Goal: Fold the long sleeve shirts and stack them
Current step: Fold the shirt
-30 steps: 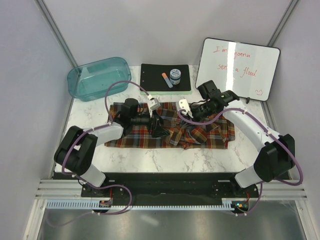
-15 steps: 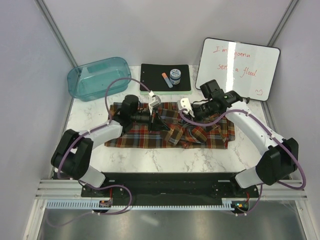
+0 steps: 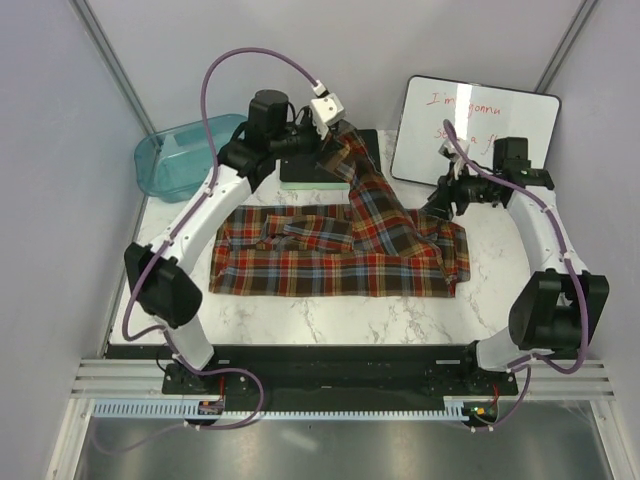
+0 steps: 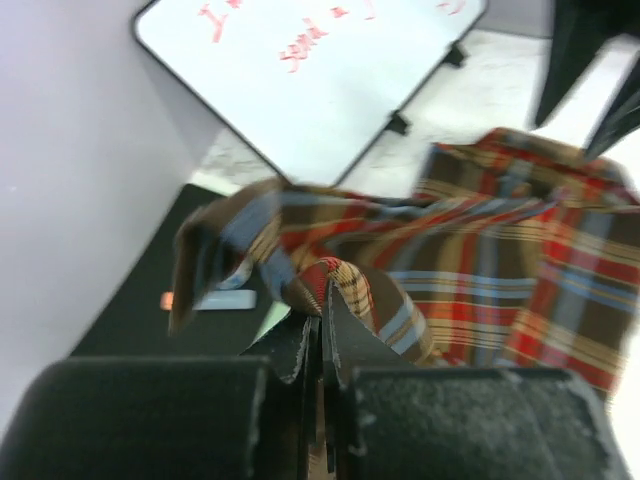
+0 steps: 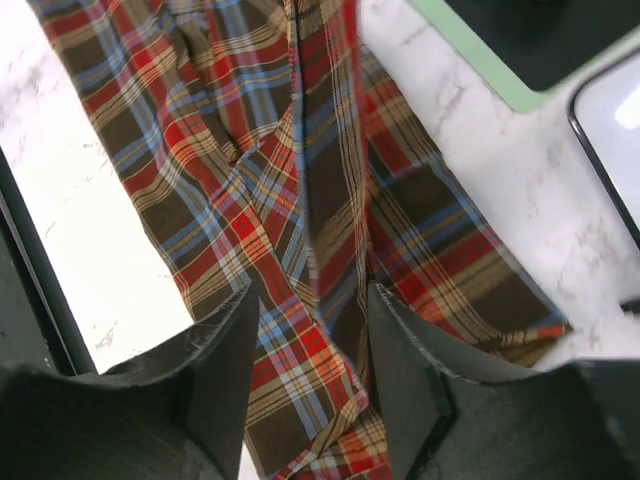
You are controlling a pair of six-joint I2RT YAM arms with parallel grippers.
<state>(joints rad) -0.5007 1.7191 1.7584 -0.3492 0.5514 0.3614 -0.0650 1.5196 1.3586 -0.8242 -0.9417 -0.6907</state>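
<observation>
The plaid long sleeve shirt (image 3: 330, 255) lies spread across the marble table, in red, orange, brown and blue-grey checks. One part of it rises in a taut strip (image 3: 372, 190) to my left gripper (image 3: 334, 131), which is held high at the back. In the left wrist view that gripper (image 4: 322, 300) is shut on a fold of the plaid cloth (image 4: 335, 278). My right gripper (image 3: 440, 204) hovers over the shirt's right end. Its jaws (image 5: 312, 325) stand open over the plaid (image 5: 290, 330), and I cannot tell whether the fingers touch it.
A teal plastic bin (image 3: 180, 160) stands at the back left. A black pad with a green edge (image 3: 300, 172) lies at the back middle, partly hidden by the lifted cloth. A whiteboard with red writing (image 3: 490, 125) leans at the back right.
My left gripper closed on the shirt and rose up and back with it, pulling a strip of cloth off the table. My right gripper opened, let go and drew away to the right.
</observation>
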